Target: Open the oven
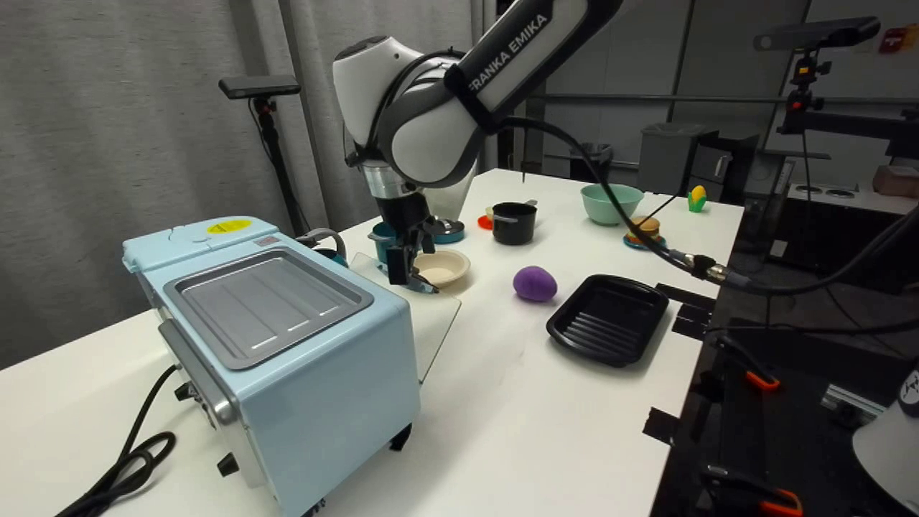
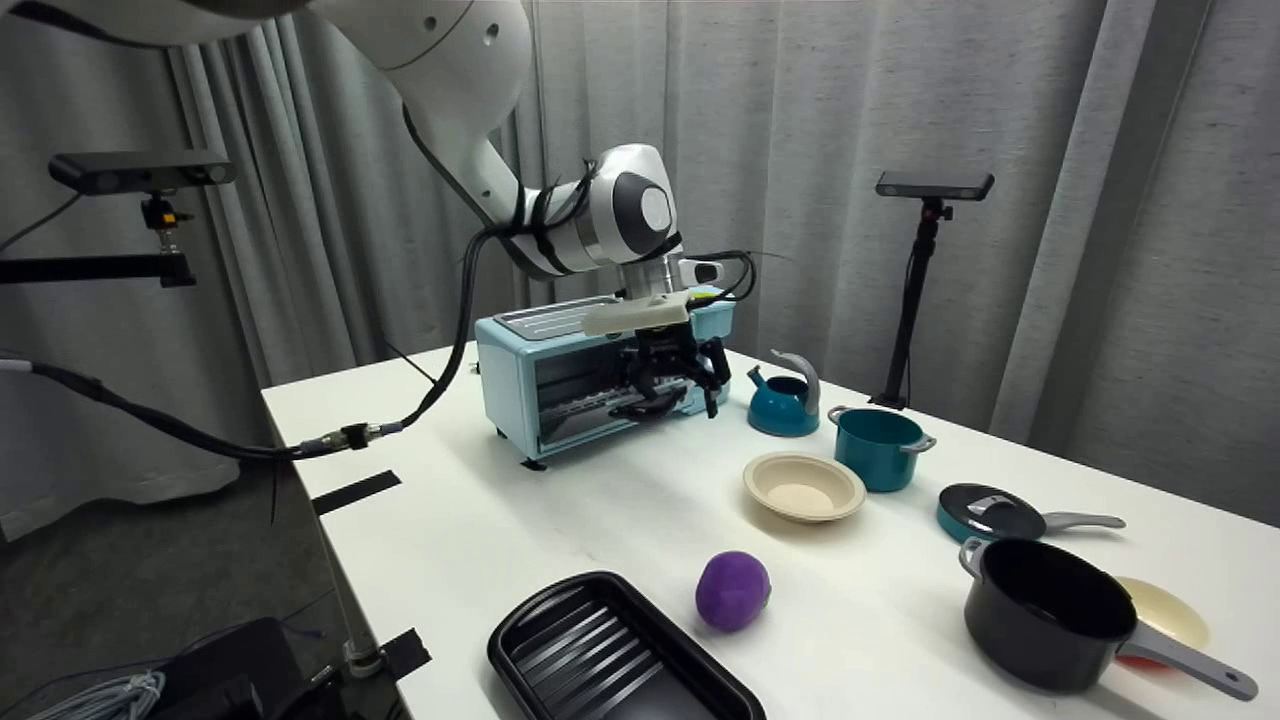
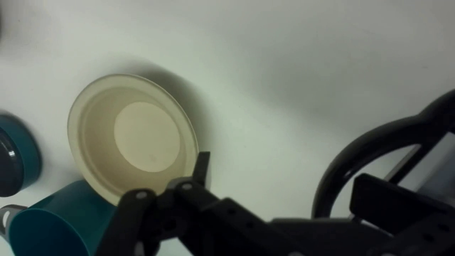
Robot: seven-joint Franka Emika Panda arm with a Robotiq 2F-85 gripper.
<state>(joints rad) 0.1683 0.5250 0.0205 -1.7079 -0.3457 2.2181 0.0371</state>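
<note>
The oven is a pale-blue box at the near left in an exterior view (image 1: pixel 330 402); it also stands at the back in an exterior view (image 2: pixel 507 385). A clear glass panel (image 1: pixel 435 329), apparently its door, juts out at a tilt below my gripper. A black curved handle (image 2: pixel 650 407) shows at that front, and at the right in the wrist view (image 3: pixel 334 174). My gripper (image 1: pixel 413 273) is at the glass front, pointing down, and shows in an exterior view (image 2: pixel 678 390). In the wrist view (image 3: pixel 284 177) its fingers are apart. One finger overlaps the handle's loop; whether it touches is unclear.
A cream bowl (image 3: pixel 145 137) and teal pot (image 2: pixel 875 450) are close to the gripper. A teal kettle (image 2: pixel 785 408) stands beside the oven. A purple toy (image 2: pixel 733 592), black tray (image 1: pixel 610 319) and black saucepan (image 1: pixel 514 224) are farther off. A black cord (image 1: pixel 118 481) trails from the oven.
</note>
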